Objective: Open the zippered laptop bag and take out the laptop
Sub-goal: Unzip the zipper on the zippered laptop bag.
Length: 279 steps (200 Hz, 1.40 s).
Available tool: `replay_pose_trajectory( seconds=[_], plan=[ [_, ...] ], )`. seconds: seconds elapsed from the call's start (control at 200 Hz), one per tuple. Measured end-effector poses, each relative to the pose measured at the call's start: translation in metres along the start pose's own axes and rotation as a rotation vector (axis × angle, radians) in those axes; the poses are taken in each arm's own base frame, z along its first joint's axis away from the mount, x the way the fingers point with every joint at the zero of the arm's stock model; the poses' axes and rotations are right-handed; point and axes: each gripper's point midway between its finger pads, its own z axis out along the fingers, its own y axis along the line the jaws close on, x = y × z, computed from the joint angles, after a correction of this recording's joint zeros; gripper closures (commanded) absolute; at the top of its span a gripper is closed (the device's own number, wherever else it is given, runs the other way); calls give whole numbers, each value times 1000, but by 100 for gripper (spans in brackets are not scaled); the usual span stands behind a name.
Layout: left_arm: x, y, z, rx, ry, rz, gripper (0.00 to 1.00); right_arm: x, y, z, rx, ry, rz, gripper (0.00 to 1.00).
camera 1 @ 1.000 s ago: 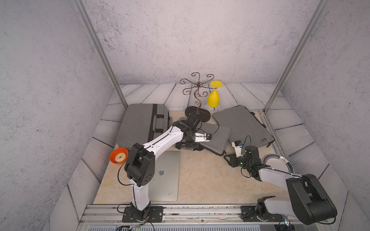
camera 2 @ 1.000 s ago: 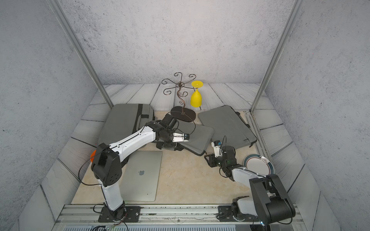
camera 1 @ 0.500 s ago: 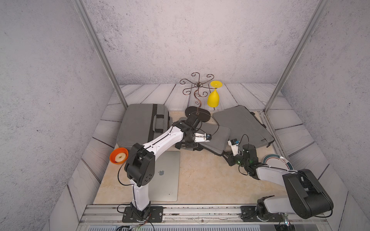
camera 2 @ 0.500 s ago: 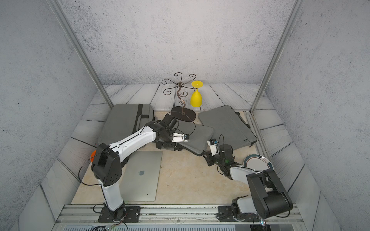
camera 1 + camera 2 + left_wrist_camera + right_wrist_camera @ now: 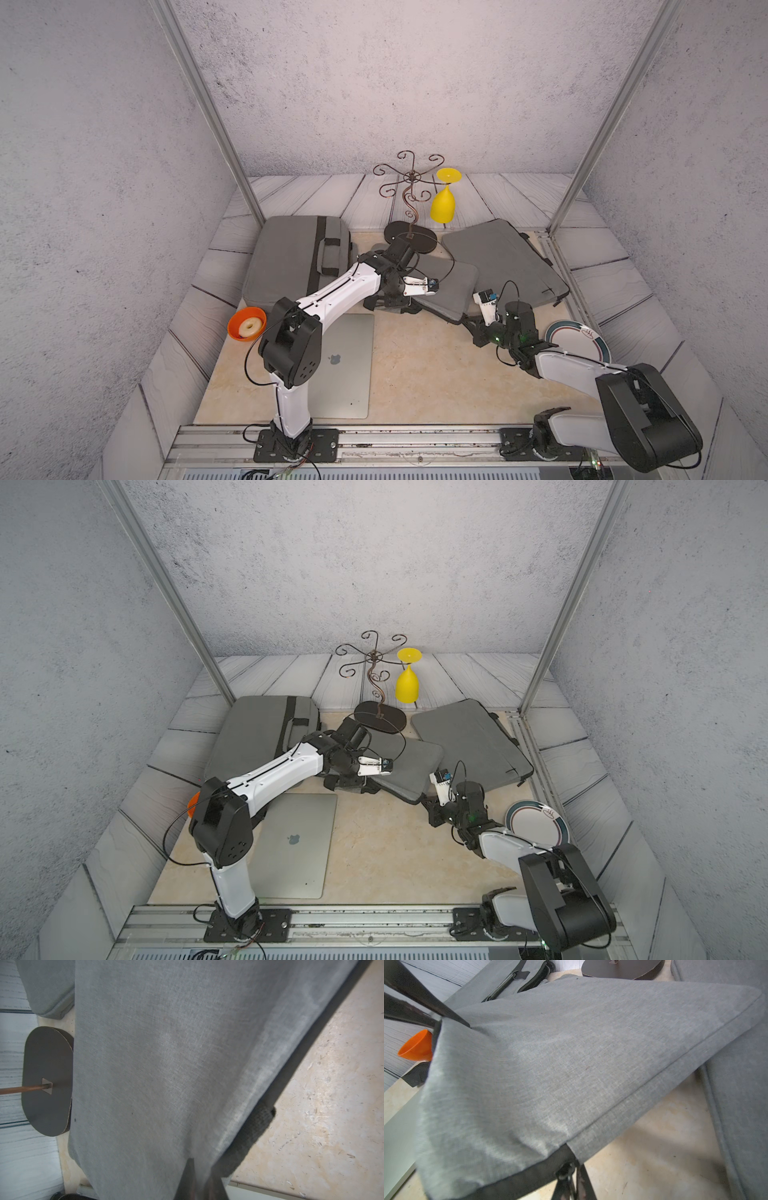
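You had bare table (image 5: 424, 374) in front of the bag (image 5: 451, 286), between the closed silver laptop (image 5: 345, 374) by your left arm's base and the plate (image 5: 577, 343). The grey bag sat mid-table, its far edge against the stand's base (image 5: 409, 237). Your left gripper (image 5: 200, 1169) pinched its fabric, and your right gripper (image 5: 571, 1178) pinched its dark zipper band. The orange bowl (image 5: 246, 323) held a pale ring (image 5: 249, 326).

Both top views are looking down from high above the front rail (image 5: 415, 434), facing the back wall (image 5: 395, 83) and taking in the whole table (image 5: 436, 374). The left wrist camera is looking from very near along the grey laptop bag (image 5: 166, 1064). The right wrist camera is looking closely across it too; both are showing the dark stand base (image 5: 46, 1080).
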Motion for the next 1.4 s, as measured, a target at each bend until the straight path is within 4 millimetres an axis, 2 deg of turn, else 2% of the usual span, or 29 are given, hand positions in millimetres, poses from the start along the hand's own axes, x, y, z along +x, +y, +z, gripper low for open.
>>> replay_pose_trajectory(
  seconds=[0.18, 0.385, 0.595, 0.906, 1.011, 1.191, 1.396],
  plan=[
    [2, -3, 3, 8, 1, -9, 100, 1, 5, -7, -1, 9, 13, 94],
    [0, -16, 12, 49, -24, -59, 100, 9, 14, -20, 21, 50, 24, 95],
    [-7, -22, 14, 85, -43, -200, 100, 18, 31, -33, 27, 90, 11, 97],
    [-14, -40, 25, 173, -18, -379, 100, 39, 45, -40, 52, 178, 35, 98],
    [-16, -44, 25, 186, -7, -435, 100, 37, 56, -43, 43, 179, 6, 99],
    [-28, -55, 23, 213, -5, -497, 100, 38, 60, -44, 55, 177, 3, 99],
    [-50, -78, 23, 252, -14, -486, 100, 39, 63, -39, 56, 195, 31, 99]
  ],
)
